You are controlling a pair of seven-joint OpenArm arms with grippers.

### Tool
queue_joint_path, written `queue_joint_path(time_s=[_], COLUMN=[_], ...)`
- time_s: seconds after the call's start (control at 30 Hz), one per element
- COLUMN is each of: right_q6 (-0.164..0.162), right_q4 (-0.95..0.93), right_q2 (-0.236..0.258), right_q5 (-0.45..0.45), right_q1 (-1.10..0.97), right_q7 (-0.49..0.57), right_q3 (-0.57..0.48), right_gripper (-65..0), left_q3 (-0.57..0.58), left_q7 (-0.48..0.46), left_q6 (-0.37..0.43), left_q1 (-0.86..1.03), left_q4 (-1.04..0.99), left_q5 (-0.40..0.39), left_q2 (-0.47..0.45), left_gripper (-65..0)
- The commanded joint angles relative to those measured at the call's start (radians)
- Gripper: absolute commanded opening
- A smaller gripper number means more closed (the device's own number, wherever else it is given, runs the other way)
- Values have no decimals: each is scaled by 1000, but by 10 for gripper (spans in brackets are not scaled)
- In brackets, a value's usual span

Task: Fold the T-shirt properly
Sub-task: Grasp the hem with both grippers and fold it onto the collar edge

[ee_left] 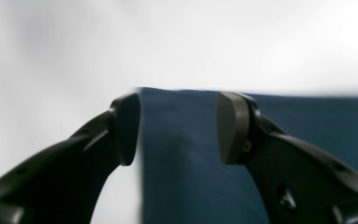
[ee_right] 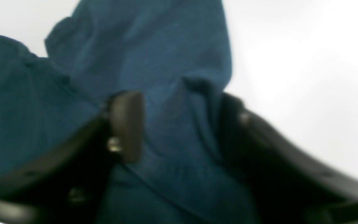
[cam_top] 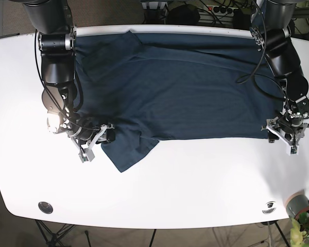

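While the T-shirt (cam_top: 180,87) lies long axis crosswise, we note left gripper (ee_left: 179,129) open at its corner, right gripper (ee_right: 179,124) open astride its sleeve.

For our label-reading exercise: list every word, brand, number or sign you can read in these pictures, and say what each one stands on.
None can be read.
T-shirt: plain dark blue cloth, no print or tag showing.
Table: bare white, with two small round fittings near the front edge, unmarked as far as can be seen.
Both wrist views: too blurred to show any lettering.
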Motion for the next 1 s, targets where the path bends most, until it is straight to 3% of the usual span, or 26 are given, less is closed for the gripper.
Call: queue_joint_path(time_s=[0.0, 0.1, 0.23, 0.6, 0.9, 0.97], right_q6=[-3, -3, -3, -3, -3, -3], right_q4=[6, 6, 6, 6, 10, 10], right_q2=[4, 4, 2, 2, 2, 2], right_q5=[-11, -11, -11, -8, -1, -1], right_q1=[15, 15, 15, 14, 12, 12], right_q7=[-29, -29, -29, -29, -29, -29], right_q3=[1, -1, 1, 2, 2, 2], right_gripper=[-503, -609, -615, -617, -621, -621], left_q3=[-4, -4, -4, -1, -1, -1], left_q7=[-41, -54, -55, -61, -61, -61], left_q6=[39, 74, 109, 108, -27, -43], left_q1=[-53, -70, -81, -79, -77, -77], left_q4=[-21, -64, -92, -189, -242, -241], left_q5=[-11, -11, -11, -13, -13, -13], left_q2=[-26, -27, -27, -27, -26, -23], left_gripper=[-258, -169, -99, -94, -99, -126])
